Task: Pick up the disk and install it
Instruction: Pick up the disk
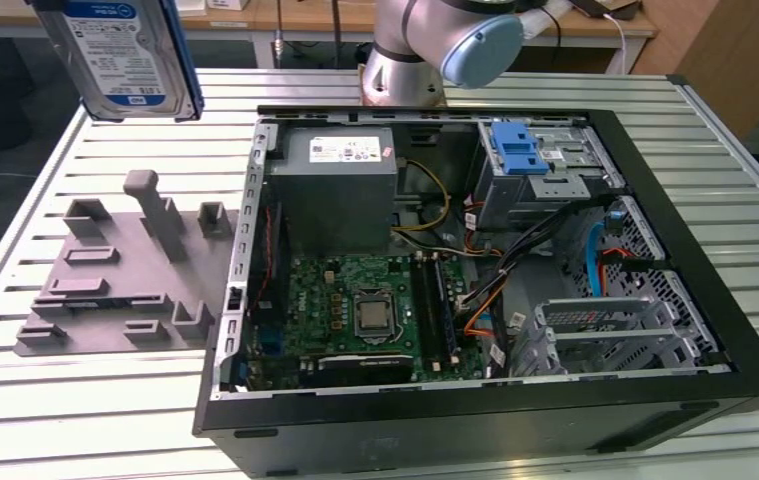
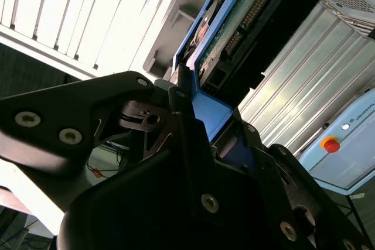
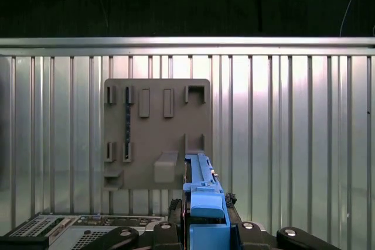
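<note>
The disk hangs upright in the air above the table's far corner, on the exterior view's left. Its white-and-blue label faces the camera and a blue carrier frame runs along its edges. In both wrist views my gripper is shut on the disk's blue carrier, its black fingers clamping the frame edge on both sides. The disk's green circuit-board side shows in the second wrist view. Directly below the held disk lies the grey fixture plate.
An open computer case lies on the slatted metal table. Inside it are a grey drive cage with a blue latch, a power supply box and a motherboard. The grey fixture plate sits beside the case. The arm's base stands behind.
</note>
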`<state>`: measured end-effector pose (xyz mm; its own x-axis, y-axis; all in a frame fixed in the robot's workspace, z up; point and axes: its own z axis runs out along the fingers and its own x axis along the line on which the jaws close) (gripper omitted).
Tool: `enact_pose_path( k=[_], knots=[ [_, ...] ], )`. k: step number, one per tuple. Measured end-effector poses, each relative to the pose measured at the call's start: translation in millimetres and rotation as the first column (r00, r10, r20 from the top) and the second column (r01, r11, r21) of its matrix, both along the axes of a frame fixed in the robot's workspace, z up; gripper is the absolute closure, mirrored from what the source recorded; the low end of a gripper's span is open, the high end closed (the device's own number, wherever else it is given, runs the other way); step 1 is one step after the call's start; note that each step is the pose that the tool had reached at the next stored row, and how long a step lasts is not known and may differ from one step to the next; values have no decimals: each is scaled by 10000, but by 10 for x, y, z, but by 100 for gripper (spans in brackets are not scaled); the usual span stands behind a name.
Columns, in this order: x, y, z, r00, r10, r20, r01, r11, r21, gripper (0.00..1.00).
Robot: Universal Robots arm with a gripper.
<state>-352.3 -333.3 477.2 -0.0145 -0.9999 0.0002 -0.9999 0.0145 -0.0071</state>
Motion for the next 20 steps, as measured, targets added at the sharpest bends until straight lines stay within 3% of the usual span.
enact_pose_path(
  k=[20],
  knots=[
    [74, 0, -1, 10000, 0, 0, 0, 10000, 0, 64]
  ],
)
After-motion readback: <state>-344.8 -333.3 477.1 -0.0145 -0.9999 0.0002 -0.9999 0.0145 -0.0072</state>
